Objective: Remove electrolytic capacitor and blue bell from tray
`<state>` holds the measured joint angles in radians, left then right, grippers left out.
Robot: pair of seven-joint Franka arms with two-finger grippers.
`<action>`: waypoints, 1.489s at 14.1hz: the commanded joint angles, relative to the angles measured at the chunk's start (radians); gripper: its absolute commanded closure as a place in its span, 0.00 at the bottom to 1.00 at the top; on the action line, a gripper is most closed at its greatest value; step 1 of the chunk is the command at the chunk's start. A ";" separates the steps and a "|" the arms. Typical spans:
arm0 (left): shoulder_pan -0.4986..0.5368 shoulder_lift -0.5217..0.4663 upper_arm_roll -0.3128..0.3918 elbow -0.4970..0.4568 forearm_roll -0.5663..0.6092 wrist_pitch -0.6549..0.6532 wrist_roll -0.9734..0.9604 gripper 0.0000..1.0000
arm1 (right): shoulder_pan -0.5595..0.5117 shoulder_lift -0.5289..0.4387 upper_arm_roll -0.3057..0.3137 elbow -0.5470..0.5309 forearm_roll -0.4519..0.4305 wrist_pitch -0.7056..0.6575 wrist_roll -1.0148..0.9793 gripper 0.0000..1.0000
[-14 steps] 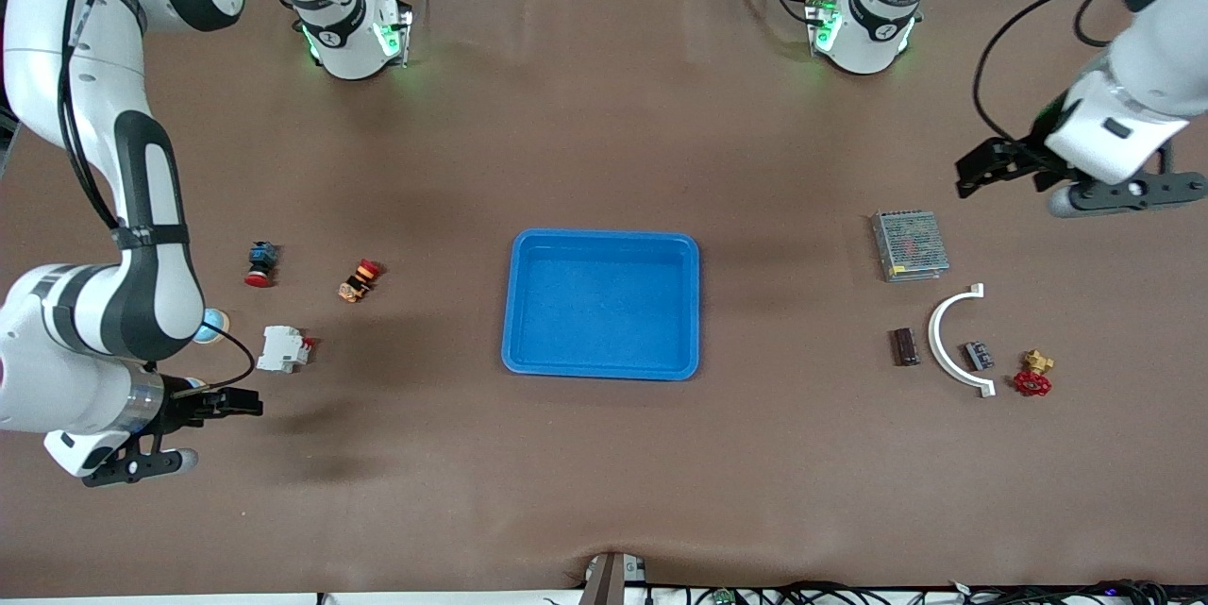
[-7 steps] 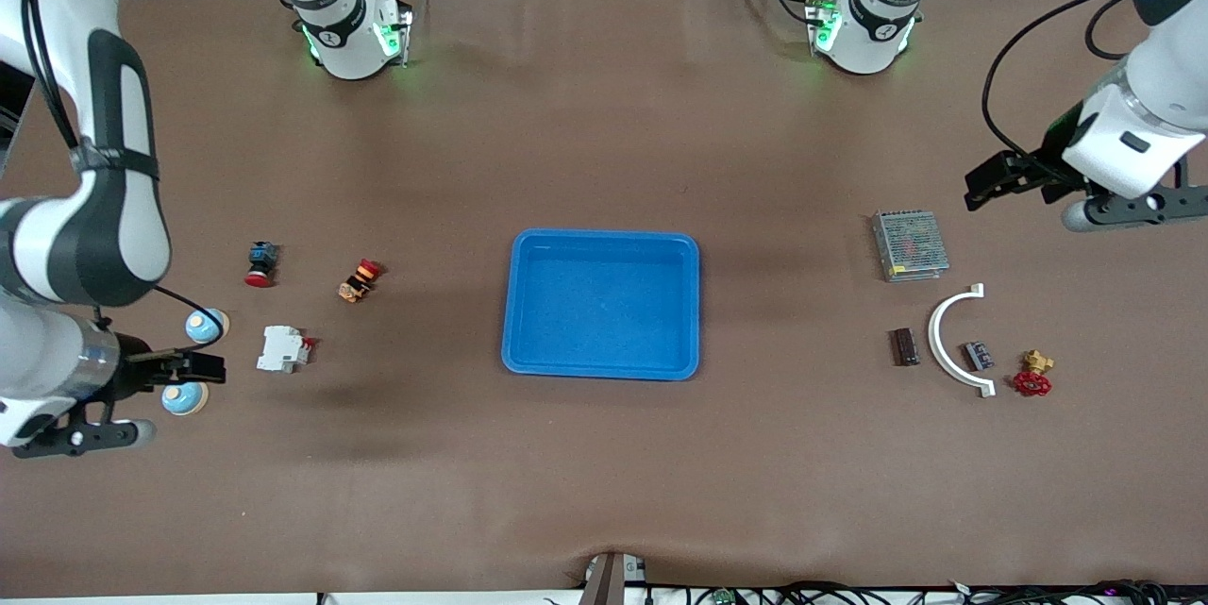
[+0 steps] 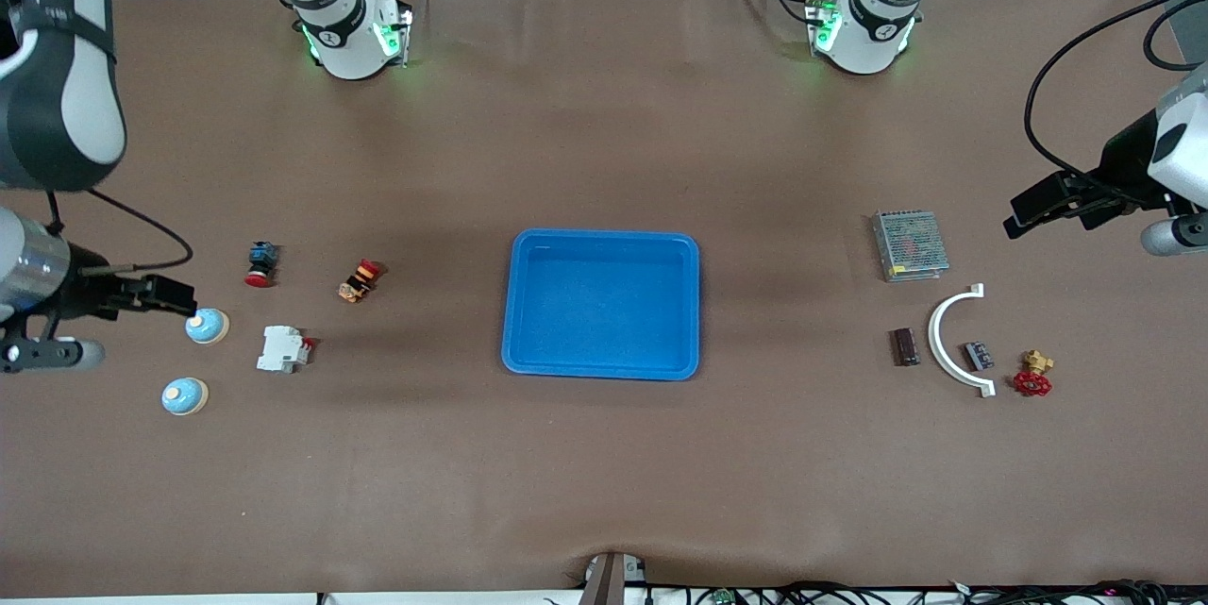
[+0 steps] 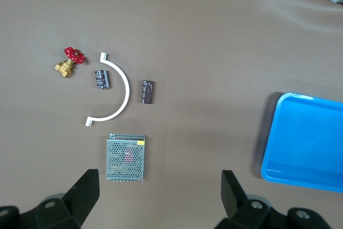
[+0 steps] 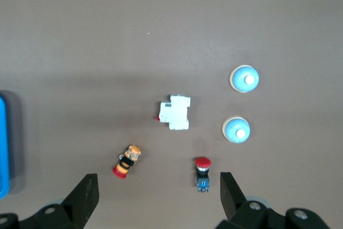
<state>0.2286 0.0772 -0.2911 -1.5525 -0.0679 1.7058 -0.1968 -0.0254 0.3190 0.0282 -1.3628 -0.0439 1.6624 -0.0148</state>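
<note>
Two light blue bells (image 3: 206,327) (image 3: 184,395) sit at the right arm's end of the table; both show in the right wrist view (image 5: 236,130) (image 5: 244,79). A dark cylindrical capacitor (image 3: 904,346) lies beside a white arc at the left arm's end, and it shows in the left wrist view (image 4: 147,91). A smaller dark part (image 3: 977,356) lies inside the arc. My right gripper (image 3: 179,296) is open and empty, up over the table edge beside the bells. My left gripper (image 3: 1024,213) is open and empty, up beside the power supply.
A blue tray (image 3: 528,251) sits mid-table. A metal power supply (image 3: 909,244), a white arc (image 3: 948,341) and a red-handled valve (image 3: 1033,377) lie near the capacitor. A white breaker (image 3: 283,348) and two push-buttons (image 3: 260,263) (image 3: 360,280) lie near the bells.
Both arms have swung outward toward the table ends. The right gripper moved away from the front camera and uncovered the two bells. The left gripper moved toward its table end.
</note>
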 commanded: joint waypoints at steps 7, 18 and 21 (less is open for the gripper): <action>-0.169 0.024 0.177 0.028 -0.013 -0.012 -0.004 0.00 | -0.016 -0.172 -0.008 -0.045 -0.016 -0.075 0.024 0.00; -0.256 0.023 0.282 0.034 -0.013 -0.008 0.016 0.00 | -0.019 -0.285 -0.008 -0.044 0.001 -0.122 0.041 0.00; -0.253 0.015 0.282 0.031 -0.009 -0.003 0.020 0.00 | -0.019 -0.299 -0.010 -0.044 0.021 -0.122 0.044 0.00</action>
<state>-0.0232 0.0934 -0.0172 -1.5399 -0.0680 1.7059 -0.1951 -0.0360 0.0565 0.0132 -1.3804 -0.0399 1.5411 0.0113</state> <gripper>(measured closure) 0.000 0.000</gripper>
